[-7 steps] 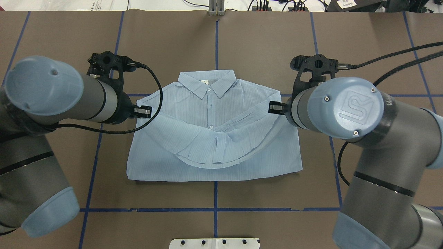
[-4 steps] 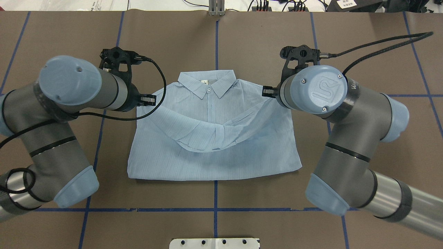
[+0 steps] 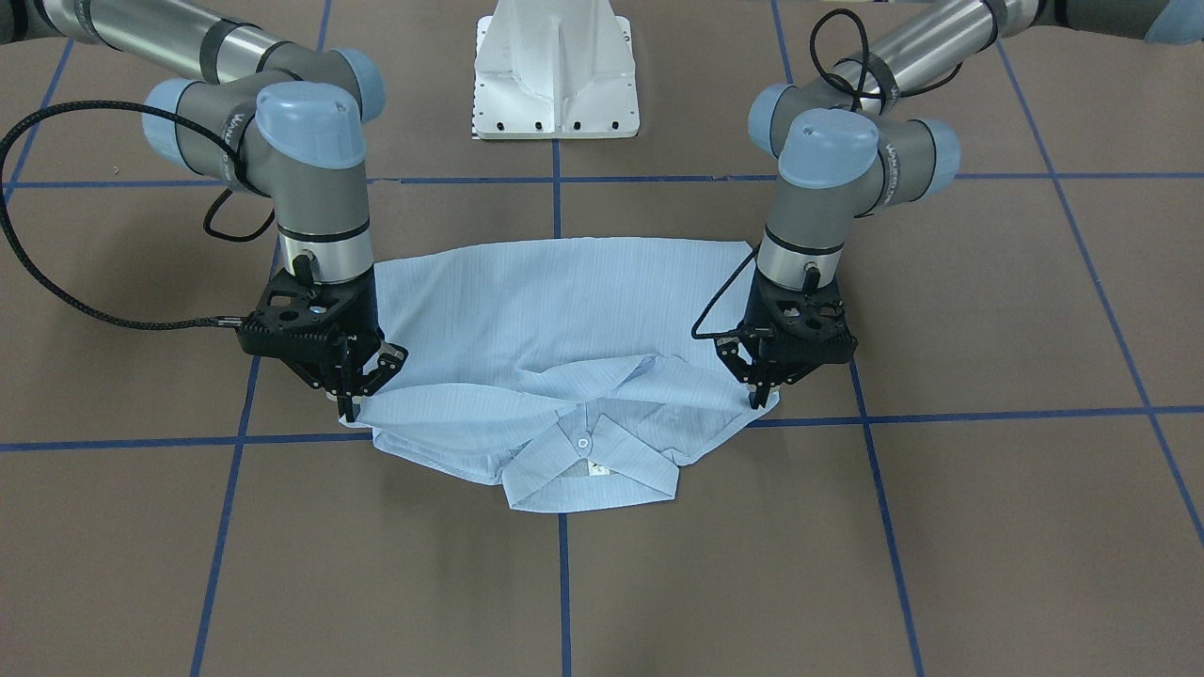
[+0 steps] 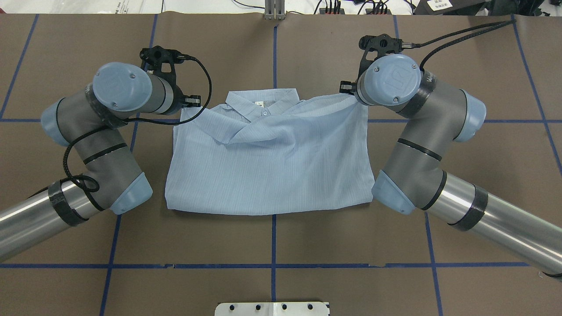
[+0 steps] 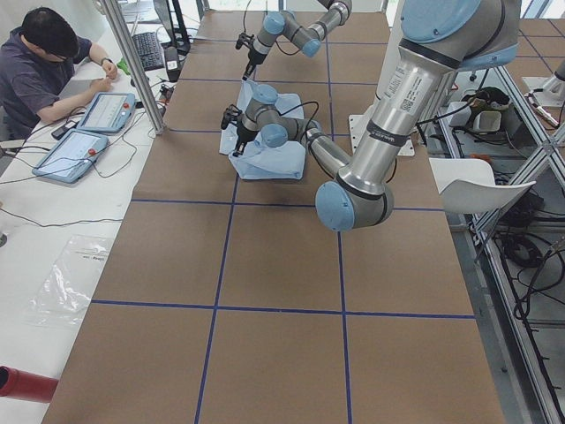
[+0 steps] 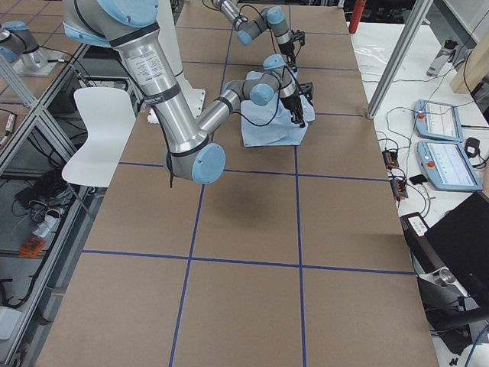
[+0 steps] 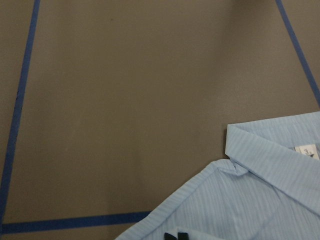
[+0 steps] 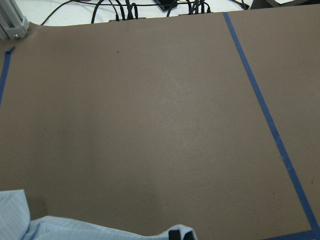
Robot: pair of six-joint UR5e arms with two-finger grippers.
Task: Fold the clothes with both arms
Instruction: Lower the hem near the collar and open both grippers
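The light-blue striped shirt (image 4: 272, 166) lies on the brown table, collar (image 4: 263, 103) at the far side, its lower half folded up over the front. My left gripper (image 4: 193, 103) is shut on the folded-over edge's corner near the shirt's left shoulder; in the front-facing view it (image 3: 757, 400) pinches that corner a little above the table. My right gripper (image 4: 347, 87) is shut on the other corner (image 3: 350, 409) at the right shoulder. The folded edge sags over the collar (image 3: 588, 470) between them. The left wrist view shows the collar (image 7: 280, 165); the right wrist view shows a strip of shirt (image 8: 75, 227).
The white pedestal base (image 3: 555, 75) stands at the robot's side of the table. Blue tape lines (image 4: 274, 52) cross the brown table cover. An operator (image 5: 44, 62) sits with tablets (image 5: 88, 132) beyond the far table edge. Cables (image 8: 125, 12) lie along that edge.
Both grippers have moved away from the robot toward the collar, carrying the shirt's lower edge with them. The fold now covers the front up to the collar.
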